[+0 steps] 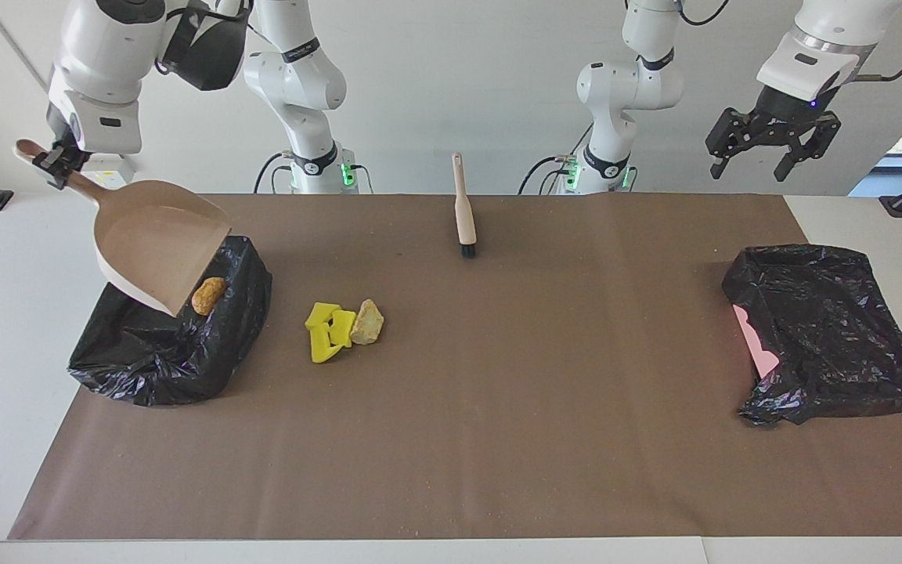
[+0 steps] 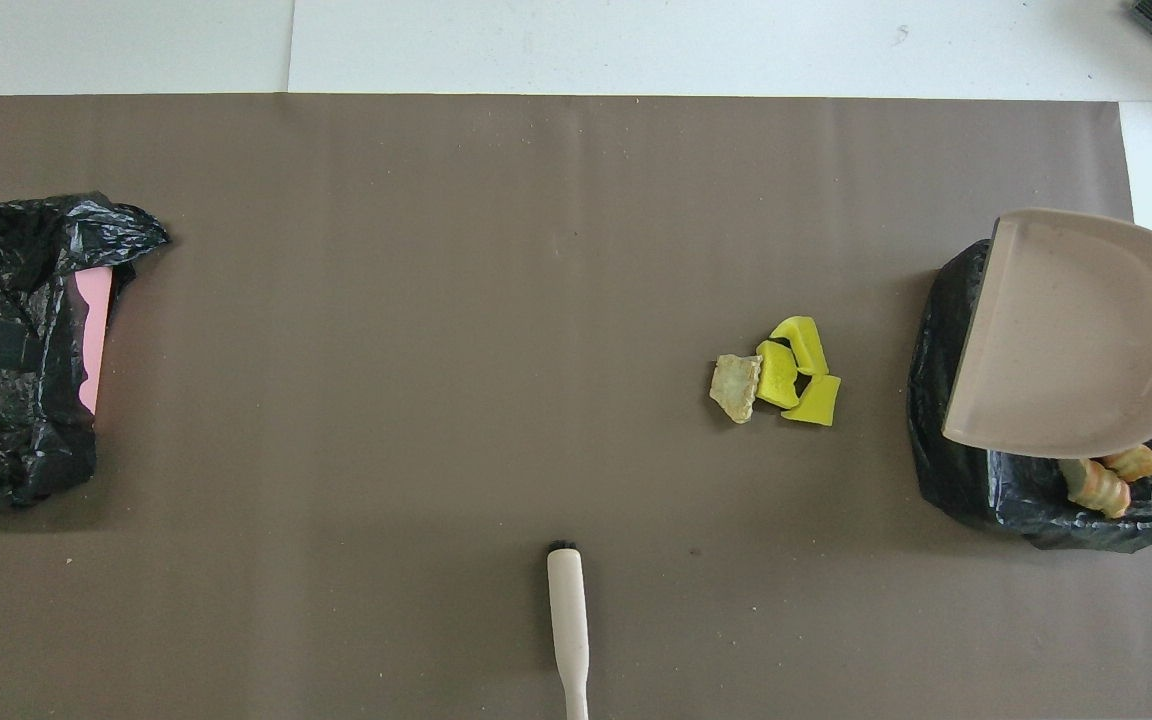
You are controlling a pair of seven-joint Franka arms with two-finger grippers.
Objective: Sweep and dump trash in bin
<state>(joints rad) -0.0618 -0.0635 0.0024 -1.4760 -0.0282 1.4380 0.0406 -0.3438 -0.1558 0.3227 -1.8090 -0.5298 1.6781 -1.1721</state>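
My right gripper (image 1: 55,162) is shut on the handle of the beige dustpan (image 1: 157,251), which hangs tilted, mouth down, over the black-lined bin (image 1: 146,352) at the right arm's end. Seen from overhead, the dustpan (image 2: 1076,335) covers most of the bin (image 2: 946,470). Orange-brown trash pieces (image 2: 1096,485) lie inside the bin; one piece (image 1: 208,295) shows past the pan's lip. On the mat beside the bin lie yellow wedges (image 1: 328,330) touching a beige chunk (image 1: 367,322). My left gripper (image 1: 748,168) hangs open and empty, high over the left arm's end.
A wooden-handled brush (image 1: 463,211) lies on the brown mat near the robots, mid-table, bristles pointing away from them. A second black bag with a pink edge (image 1: 827,329) sits at the left arm's end. Fine crumbs dot the mat.
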